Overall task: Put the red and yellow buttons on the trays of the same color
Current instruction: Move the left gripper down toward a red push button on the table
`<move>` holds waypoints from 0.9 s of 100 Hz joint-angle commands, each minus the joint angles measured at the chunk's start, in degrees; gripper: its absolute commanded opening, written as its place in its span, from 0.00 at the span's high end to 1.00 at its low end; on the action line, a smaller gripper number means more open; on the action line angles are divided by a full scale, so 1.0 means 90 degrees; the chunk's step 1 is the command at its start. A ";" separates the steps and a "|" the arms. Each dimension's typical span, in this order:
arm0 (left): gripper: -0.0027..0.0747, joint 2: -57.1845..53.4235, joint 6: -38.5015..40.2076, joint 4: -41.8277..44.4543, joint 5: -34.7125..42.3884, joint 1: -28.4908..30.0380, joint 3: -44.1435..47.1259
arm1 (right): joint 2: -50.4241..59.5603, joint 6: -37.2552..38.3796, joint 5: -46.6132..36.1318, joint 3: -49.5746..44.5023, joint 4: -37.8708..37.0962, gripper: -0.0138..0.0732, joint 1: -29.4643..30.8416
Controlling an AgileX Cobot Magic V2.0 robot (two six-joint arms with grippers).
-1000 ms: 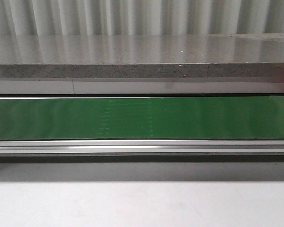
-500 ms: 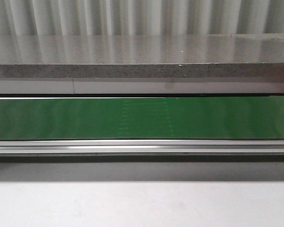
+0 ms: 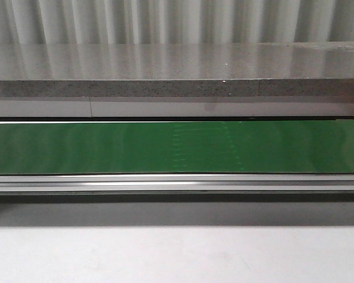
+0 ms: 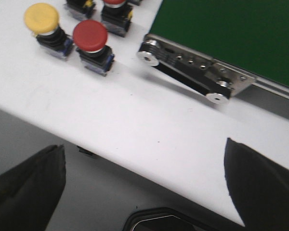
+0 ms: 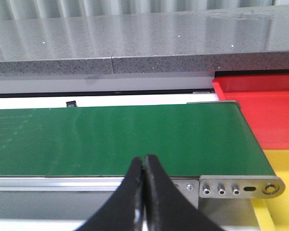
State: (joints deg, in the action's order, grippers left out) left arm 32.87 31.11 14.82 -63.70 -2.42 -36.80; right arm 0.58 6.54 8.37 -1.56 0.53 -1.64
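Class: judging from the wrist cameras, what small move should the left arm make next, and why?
Probably lower the open left pincer toward the nearest red button. The buttons stand untouched on the white table, the green belt carries nothing, and the right pincer is shut and empty.

no readable text anywhere in these shots, no labels, brand marks, numbers or signs that i can make out. the green conveyor belt (image 3: 177, 147) is plain, the red tray (image 5: 265, 106) and yellow tray (image 5: 279, 163) are blank, and the caps on the red button (image 4: 90, 34) and yellow button (image 4: 41, 18) carry no printing i can read.
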 commanded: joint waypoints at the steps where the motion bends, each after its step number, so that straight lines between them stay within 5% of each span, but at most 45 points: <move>1: 0.14 0.0098 0.0572 0.0403 0.0392 0.0005 0.0057 | 0.0105 -0.0050 -0.0516 -0.0007 -0.0006 0.92 -0.0004; 25: 0.14 0.0676 0.1511 0.0963 0.1087 0.0157 0.0369 | 0.0105 -0.0050 -0.0516 -0.0007 -0.0006 0.92 -0.0004; 68: 0.14 0.2882 0.1403 0.0931 0.2713 0.1868 0.0369 | 0.0105 -0.0050 -0.0516 -0.0007 -0.0006 0.92 -0.0004; 90: 0.14 0.3678 0.1132 0.0656 0.3109 0.2006 -0.0042 | 0.0105 -0.0050 -0.0516 -0.0007 -0.0006 0.92 -0.0004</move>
State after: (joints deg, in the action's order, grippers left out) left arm 64.45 41.95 20.64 -39.19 15.46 -33.88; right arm 0.58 6.54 8.37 -1.56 0.53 -1.64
